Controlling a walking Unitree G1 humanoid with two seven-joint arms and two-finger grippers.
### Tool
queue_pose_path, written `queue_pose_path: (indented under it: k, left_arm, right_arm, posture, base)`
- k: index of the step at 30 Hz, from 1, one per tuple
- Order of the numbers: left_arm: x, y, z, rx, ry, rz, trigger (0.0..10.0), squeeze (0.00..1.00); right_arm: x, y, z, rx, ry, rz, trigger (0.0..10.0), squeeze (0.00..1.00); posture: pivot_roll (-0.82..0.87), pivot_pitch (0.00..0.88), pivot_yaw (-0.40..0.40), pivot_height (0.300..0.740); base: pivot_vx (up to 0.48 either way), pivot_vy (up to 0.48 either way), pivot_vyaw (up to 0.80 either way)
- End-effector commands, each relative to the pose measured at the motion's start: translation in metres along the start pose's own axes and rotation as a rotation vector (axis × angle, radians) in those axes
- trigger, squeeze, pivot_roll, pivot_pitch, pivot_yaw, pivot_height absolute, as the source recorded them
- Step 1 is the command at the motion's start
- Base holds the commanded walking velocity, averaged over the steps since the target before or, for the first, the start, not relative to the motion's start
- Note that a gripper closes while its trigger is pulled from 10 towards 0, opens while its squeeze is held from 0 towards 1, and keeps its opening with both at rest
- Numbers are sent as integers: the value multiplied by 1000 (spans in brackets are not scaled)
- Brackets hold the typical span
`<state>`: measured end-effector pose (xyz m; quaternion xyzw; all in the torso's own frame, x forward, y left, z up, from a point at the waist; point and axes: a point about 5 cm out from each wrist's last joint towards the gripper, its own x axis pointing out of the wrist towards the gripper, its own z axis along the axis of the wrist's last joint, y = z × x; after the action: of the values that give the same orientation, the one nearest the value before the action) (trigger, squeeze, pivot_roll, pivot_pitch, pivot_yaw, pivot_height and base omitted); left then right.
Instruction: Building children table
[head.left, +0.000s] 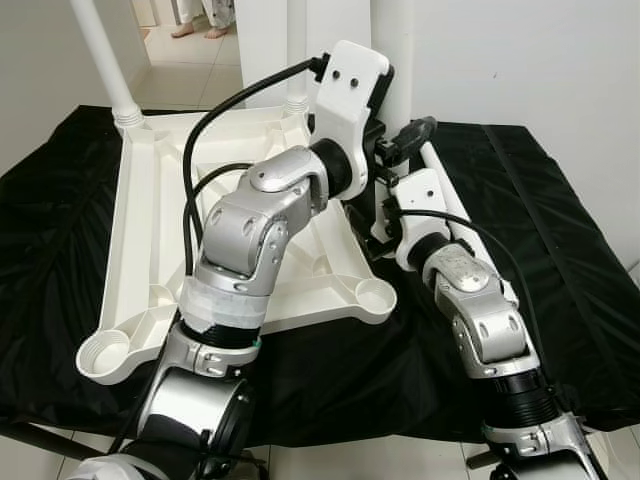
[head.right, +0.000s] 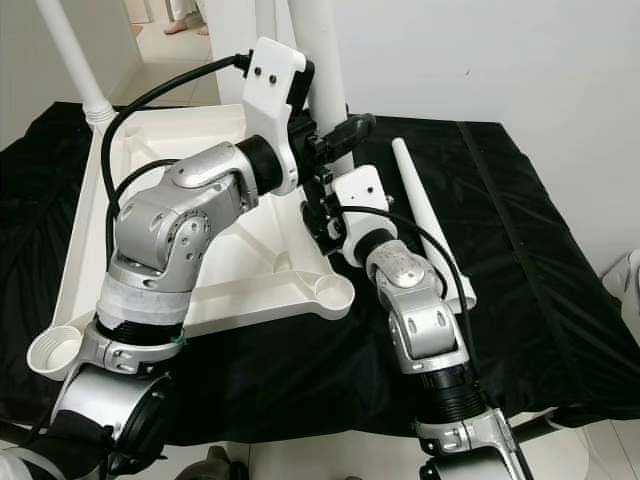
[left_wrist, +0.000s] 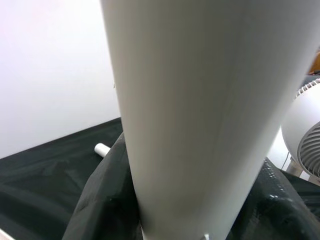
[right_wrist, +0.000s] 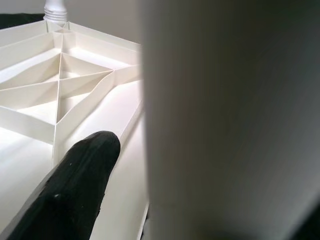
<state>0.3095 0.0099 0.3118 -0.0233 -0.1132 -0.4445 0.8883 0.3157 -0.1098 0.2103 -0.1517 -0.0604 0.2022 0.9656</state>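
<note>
With the white tabletop (head.left: 150, 250) lying upside down on black cloth (head.right: 560, 300), both pincers crowd one upright leg (head.right: 325, 70); can't tell either's grip.

Upright table leg (head.right: 322, 60) cut off by the top edge in both eye views; its lower end, not joined to the tabletop (head.right: 230, 270), is hidden behind the arms. In both wrist views the leg is too close and blurred, its ends out of frame. Left gripper (head.right: 345, 135) and right gripper (head.right: 322, 215) mostly covered by their own white wrist housings; finger spread can't be made out. Far corner leg (head.left: 100, 55) runs off the top. Loose leg (head.right: 430, 225) partly hidden behind the right arm. Person's feet (head.left: 195, 30) at the top edge, the rest cut off. Fan (left_wrist: 302, 132) cropped at the edge.
</note>
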Motion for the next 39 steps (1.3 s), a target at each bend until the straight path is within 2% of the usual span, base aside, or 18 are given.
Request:
queue_pose_path:
  k: [1, 5, 6, 7, 8, 9, 10, 11, 12, 26, 27, 29, 30, 34, 35, 36, 39]
  left_arm:
    - [0, 0, 4, 27, -26, 64, 10000, 0]
    - [0, 0, 4, 30, -27, 61, 10000, 0]
    - [0, 0, 5, 30, -28, 60, 10000, 0]
    - [0, 0, 5, 30, -28, 59, 10000, 0]
    - [0, 0, 5, 31, -29, 57, 10000, 0]
    - [0, 0, 5, 31, -29, 57, 10000, 0]
    - [1, -1, 5, 31, -28, 55, 10000, 0]
    - [1, -1, 5, 32, -28, 54, 10000, 0]
    - [1, -1, 5, 32, -28, 53, 10000, 0]
    - [2, -2, 2, 30, -9, 47, 10000, 0]
    - [2, -2, 2, 28, -10, 46, 10000, 0]
    - [2, -2, 2, 26, -12, 46, 10000, 0]
    - [2, -2, 2, 25, -13, 46, 10000, 0]
    - [1, 0, 1, 13, -16, 52, 10000, 0]
    - [1, 0, 1, 3, -20, 56, 10000, 165]
    - [0, 0, 2, -10, -24, 47, 10000, 1000]
    - [-1, -1, 3, -24, -30, 30, 10000, 1000]
  right_arm:
    - [1, -1, 3, -18, 6, -3, 10000, 0]
    - [1, -2, 3, -21, 10, -3, 10000, 0]
    - [0, -1, 3, -20, 14, 1, 7647, 0]
    - [0, -1, 2, -19, 17, 4, 7647, 0]
    - [0, -1, 2, -22, 19, 3, 4667, 0]
    - [0, -1, 2, -22, 19, 3, 4667, 0]
    - [0, -1, 1, -24, 19, 5, 2980, 0]
    - [0, -1, 1, -24, 19, 7, 2314, 0]
    - [0, -1, 1, -28, 16, 10, 0, 0]
    - [-3, 4, 0, -94, -2, 61, 0, 0]
    - [-3, 4, 0, -91, 0, 56, 1765, 0]
    - [-3, 3, 0, -88, 2, 52, 1765, 0]
    - [-3, 2, 0, -85, 3, 42, 10000, 0]
    - [-2, 1, -1, -75, 4, 28, 10000, 0]
    - [-2, 1, -1, -71, 4, 27, 10000, 0]
    - [-2, 1, -1, -61, 6, 24, 10000, 0]
    - [-2, 1, -1, -44, 5, 17, 10000, 0]
  posture:
    - [55, 27, -1, 740]
    - [54, 28, -1, 740]
    - [54, 28, -1, 740]
    - [54, 28, -1, 740]
    - [54, 28, -1, 740]
    - [54, 28, -1, 740]
    - [54, 28, -1, 740]
    - [54, 28, -1, 740]
    - [54, 28, 1, 740]
    - [57, 27, 1, 740]
    - [57, 26, 1, 740]
    - [57, 26, 1, 740]
    - [57, 24, 2, 740]
    - [57, 21, 3, 740]
    - [57, 21, 3, 740]
    - [58, 18, 3, 740]
    - [59, 15, 3, 740]
  base:
    - [0, 0, 0]
    - [0, 0, 0]
    - [0, 0, 0]
    - [0, 0, 0]
    - [0, 0, 0]
    - [0, 0, 0]
    - [0, 0, 0]
    - [0, 0, 0]
    - [0, 0, 0]
    - [0, 0, 0]
    - [0, 0, 0]
    - [0, 0, 0]
    - [0, 0, 0]
    - [0, 0, 0]
    - [0, 0, 0]
    - [0, 0, 0]
    - [0, 0, 0]
